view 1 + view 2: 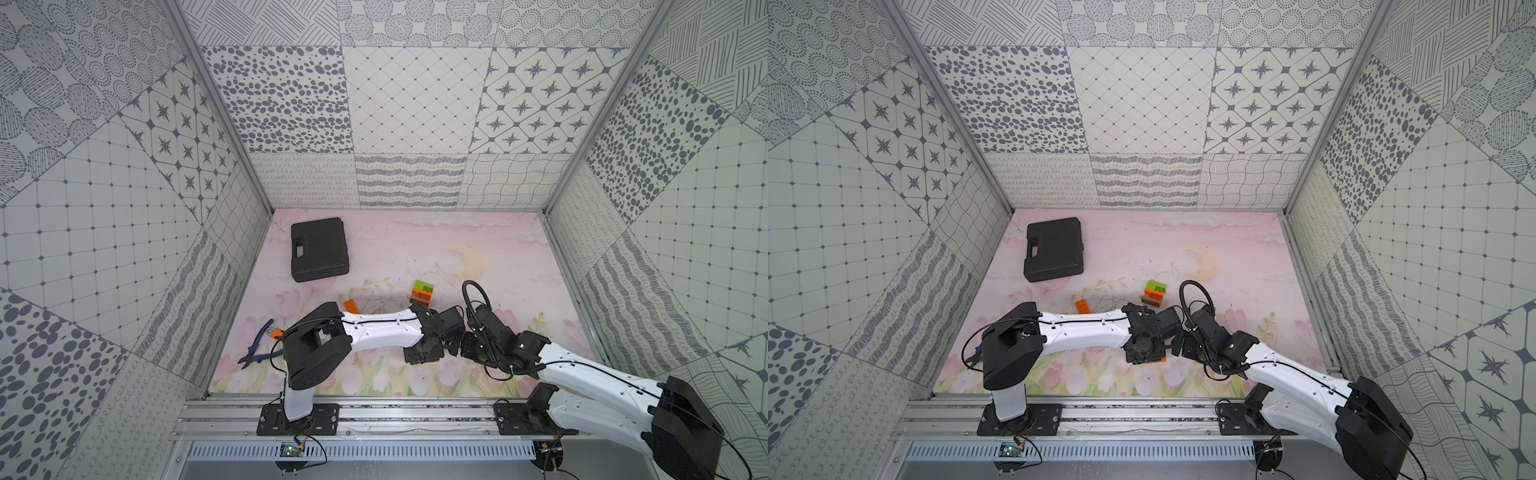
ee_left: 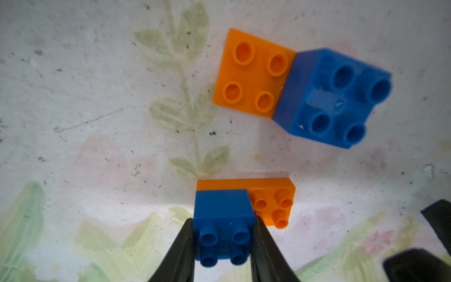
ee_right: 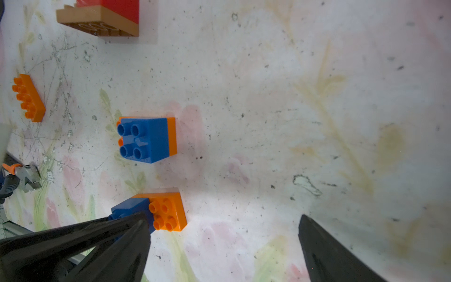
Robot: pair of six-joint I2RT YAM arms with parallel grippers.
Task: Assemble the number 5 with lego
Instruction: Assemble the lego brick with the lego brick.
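Three partial lego clusters, no 5 yet, we judge. Our left pincer [image 2: 223, 221] pinches a blue square [image 2: 223, 205] joined to an orange oblong [image 2: 271, 202] down at the surface [image 2: 73, 97]. Another blue-orange pair [image 2: 317, 97] sits near, with a taller stack [image 1: 422, 293] and loose orange brick [image 1: 351, 306] beyond. Right pincer [image 3: 224, 256] spread, empty.

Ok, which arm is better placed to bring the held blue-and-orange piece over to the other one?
Left. The left gripper is shut on the blue brick of that piece, while the right gripper hangs open and empty beside it.
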